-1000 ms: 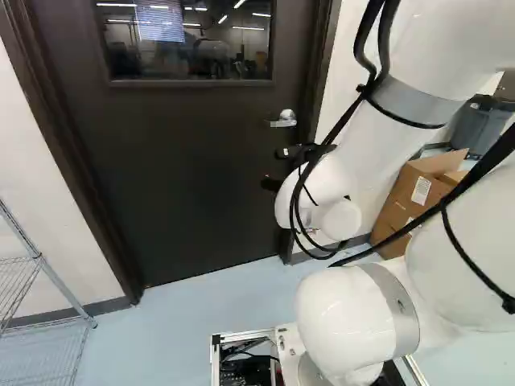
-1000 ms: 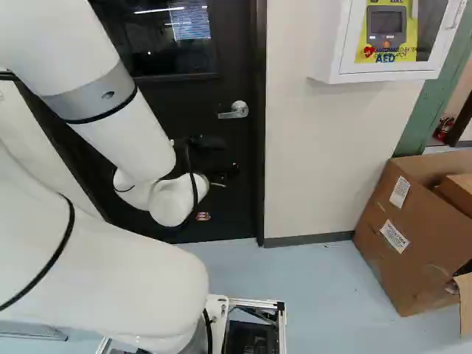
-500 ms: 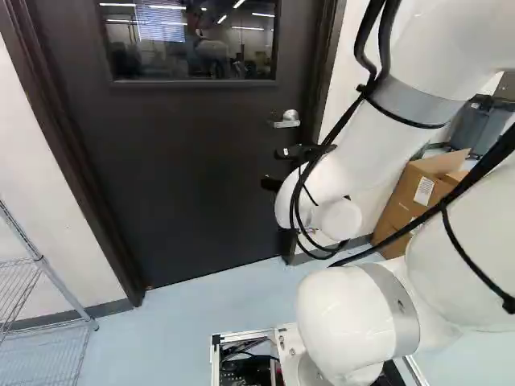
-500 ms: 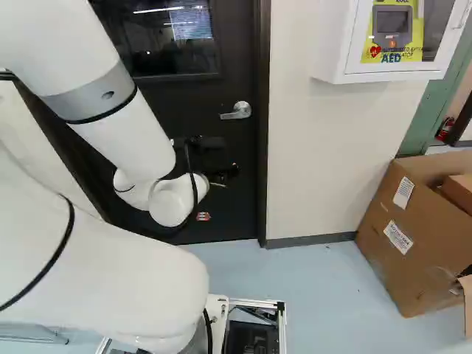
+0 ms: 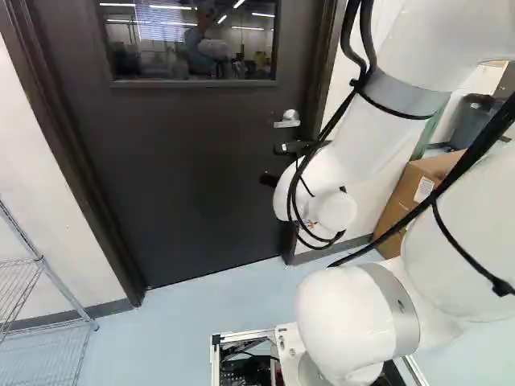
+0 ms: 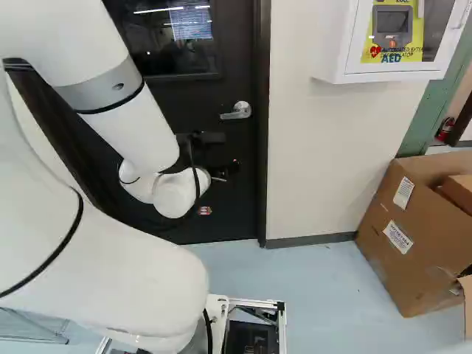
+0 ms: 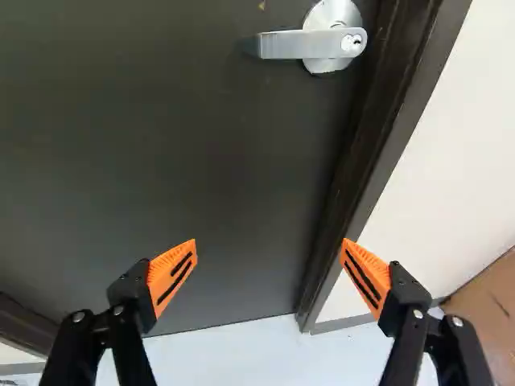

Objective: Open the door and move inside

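While the gripper (image 5: 273, 164) hangs before the door (image 5: 193, 169), its jaws stand wide open, the orange pads (image 7: 171, 273) well apart. Its left finger is in front of the door, its right one in front of the edge of the frame (image 7: 358, 177). Above and ahead of them is the silver door handle (image 7: 298, 44), level and apart from the gripper; the door is closed. Since the first frames the base has moved slightly, and over the last half second the arm (image 5: 386, 121) has shifted a little against its lowest joint. To the right, past the wall (image 6: 317, 162), lies a cardboard box (image 6: 383, 243); a wire shelf (image 5: 50, 273) stands at the left.
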Robot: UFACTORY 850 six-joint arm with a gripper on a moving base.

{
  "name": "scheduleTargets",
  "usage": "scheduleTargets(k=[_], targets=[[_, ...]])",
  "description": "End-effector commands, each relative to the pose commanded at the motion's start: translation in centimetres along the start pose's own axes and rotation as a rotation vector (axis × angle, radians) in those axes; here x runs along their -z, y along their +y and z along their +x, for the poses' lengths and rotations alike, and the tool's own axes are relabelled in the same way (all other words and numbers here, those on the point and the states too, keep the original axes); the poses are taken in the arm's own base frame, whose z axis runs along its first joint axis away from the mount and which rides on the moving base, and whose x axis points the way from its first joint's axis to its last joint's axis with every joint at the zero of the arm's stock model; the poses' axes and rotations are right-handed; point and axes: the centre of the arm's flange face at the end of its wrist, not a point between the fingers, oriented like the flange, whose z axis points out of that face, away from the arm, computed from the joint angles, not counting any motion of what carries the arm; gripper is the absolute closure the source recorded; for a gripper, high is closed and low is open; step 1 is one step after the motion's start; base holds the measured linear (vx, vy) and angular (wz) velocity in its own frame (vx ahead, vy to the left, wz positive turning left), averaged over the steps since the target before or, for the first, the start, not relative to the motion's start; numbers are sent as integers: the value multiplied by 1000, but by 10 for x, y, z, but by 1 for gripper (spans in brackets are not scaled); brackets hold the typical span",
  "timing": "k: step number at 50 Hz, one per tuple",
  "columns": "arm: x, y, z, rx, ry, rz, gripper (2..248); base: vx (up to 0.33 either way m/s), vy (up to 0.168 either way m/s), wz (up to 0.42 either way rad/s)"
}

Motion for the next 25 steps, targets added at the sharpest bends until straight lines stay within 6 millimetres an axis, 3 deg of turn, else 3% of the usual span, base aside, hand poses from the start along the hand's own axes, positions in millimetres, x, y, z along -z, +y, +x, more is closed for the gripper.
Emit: scheduleTargets(k=[25], targets=[[-11,0,30,0,64,0,3,0,0,0]])
